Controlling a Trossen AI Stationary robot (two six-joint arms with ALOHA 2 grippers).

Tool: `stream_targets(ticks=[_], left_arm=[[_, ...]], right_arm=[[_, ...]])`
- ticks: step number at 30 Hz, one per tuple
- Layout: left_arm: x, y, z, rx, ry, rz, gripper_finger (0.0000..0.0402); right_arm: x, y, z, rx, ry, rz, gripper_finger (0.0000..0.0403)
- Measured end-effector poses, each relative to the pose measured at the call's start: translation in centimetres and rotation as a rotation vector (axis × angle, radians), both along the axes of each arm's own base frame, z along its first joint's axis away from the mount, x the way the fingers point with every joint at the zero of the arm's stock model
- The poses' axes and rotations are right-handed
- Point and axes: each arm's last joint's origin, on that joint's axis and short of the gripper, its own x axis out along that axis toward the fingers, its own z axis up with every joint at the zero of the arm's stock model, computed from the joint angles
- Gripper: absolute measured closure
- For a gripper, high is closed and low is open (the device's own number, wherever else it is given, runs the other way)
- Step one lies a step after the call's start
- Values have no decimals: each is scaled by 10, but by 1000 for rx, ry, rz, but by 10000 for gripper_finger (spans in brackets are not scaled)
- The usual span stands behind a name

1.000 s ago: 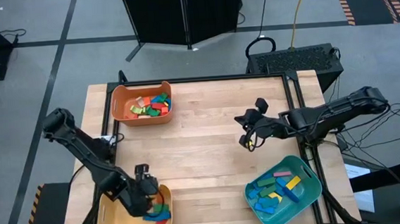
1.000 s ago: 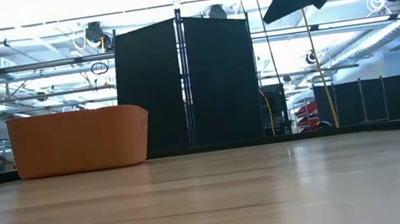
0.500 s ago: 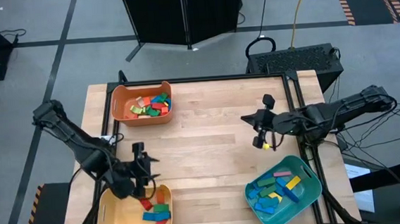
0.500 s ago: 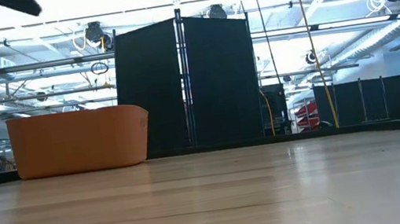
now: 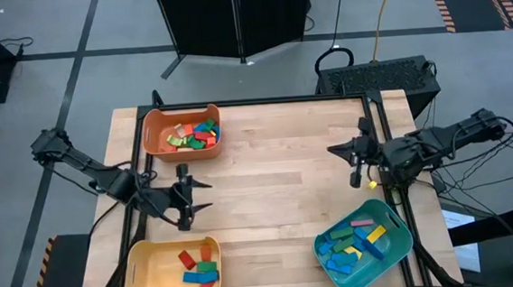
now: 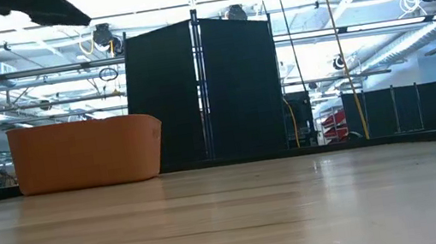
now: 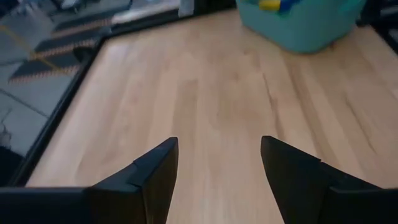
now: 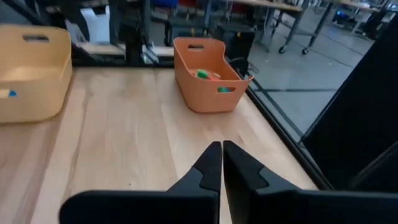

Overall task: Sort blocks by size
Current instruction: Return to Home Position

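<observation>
Wooden tabletop [image 5: 269, 188] seen from above carries three bins, and every one of the blocks [image 5: 193, 136] lies inside one of them. The orange bin [image 5: 152, 133] sits at 11 o'clock with a mix of green, red, blue and yellow pieces. The yellow bin [image 5: 143, 269] at 7 o'clock has red, blue, orange and green ones. The teal bin [image 5: 399, 242] at 5 o'clock has blue, green, yellow and pink ones. The left tool [image 5: 201, 194] hangs over the tabletop at about 8 o'clock, between the orange and yellow bins, with its fingers spread and nothing in them. The right tool [image 5: 334, 149] is near the 3 o'clock edge, above the teal bin, pointing in across the wood.

At tabletop height, bare planks run back to the orange bin at 9 o'clock, with the yellow bin's wall close at the left edge, a sliver of teal at the right, and a black partition [image 6: 204, 89] behind. Both arms show only as dark shapes at 11 and 1 o'clock.

From the left wrist, the two fingers stand wide apart over bare wood, gripping nothing, with the teal bin ahead.

From the right wrist, the fingers are pressed together with nothing between them, and the orange and yellow bins lie across the tabletop.
</observation>
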Motion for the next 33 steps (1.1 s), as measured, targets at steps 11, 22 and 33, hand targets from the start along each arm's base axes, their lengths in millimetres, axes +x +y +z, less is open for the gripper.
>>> stream_targets(ticks=[11,22,33], left_arm=[[-9,33,-18,-35,-138,-42,172],[-13,64,-25,-79,-211,-44,172],[-11,91,-47,-125,-276,-13,172]], right_arm=[[-28,-8,-46,14,-236,138,403],[-19,-18,-88,36,-298,214,403],[-17,-31,-97,57,-328,247,403]])
